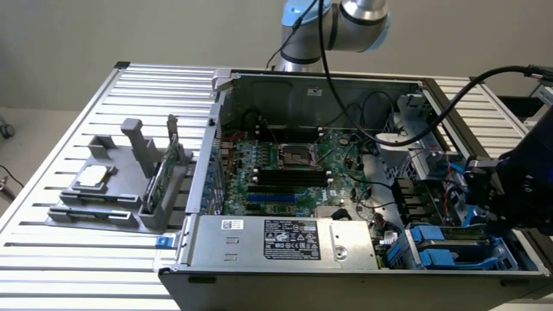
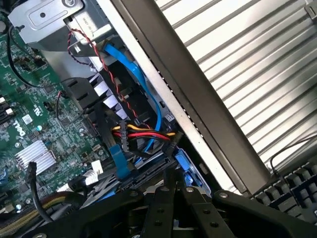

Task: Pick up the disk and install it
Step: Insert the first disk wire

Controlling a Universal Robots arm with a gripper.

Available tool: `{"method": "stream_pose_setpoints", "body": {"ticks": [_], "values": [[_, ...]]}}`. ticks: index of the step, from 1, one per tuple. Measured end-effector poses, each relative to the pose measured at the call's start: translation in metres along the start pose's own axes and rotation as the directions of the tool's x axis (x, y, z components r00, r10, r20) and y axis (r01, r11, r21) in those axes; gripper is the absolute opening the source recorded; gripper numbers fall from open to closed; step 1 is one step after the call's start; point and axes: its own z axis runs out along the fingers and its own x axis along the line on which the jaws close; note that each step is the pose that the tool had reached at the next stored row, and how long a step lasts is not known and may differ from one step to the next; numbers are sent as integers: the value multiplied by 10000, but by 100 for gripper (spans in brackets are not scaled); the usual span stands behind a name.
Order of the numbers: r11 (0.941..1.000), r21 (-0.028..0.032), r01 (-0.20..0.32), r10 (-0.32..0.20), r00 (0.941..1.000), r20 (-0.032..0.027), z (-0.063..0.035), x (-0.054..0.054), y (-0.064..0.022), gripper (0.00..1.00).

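Exterior view: gripper point(image 1: 480, 205) is low over the drive bay at the exterior view's right end of the open computer case point(image 1: 216, 129). The disk point(image 1: 447, 241) lies in that bay, blue-framed. Power supply label point(image 1: 292, 238): print unreadable.
Wrist view: fingers together, tips near the blue carrier edge; contact unclear. Motherboard point(image 2: 44, 124) reads "DELL".
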Motion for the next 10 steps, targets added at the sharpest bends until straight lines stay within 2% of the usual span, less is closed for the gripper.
{"method": "stream_pose_setpoints", "body": {"ticks": [2, 3, 4, 5, 6, 10], "values": [[9998, 48, -173, 173, 9998, -35, 1, 0, 0, 24], [9996, 71, -260, 260, 9996, -50, 1, 0, 0, 24], [9994, 91, -344, 344, 9994, -64, 2, 0, 0, 30], [9990, 110, -430, 431, 9990, -75, 2, 0, 0, 30], [9986, 127, -516, 517, 9986, -84, 3, 0, 0, 37], [9956, 161, -925, 927, 9957, -90, 9, 1, -1, 37]]}}
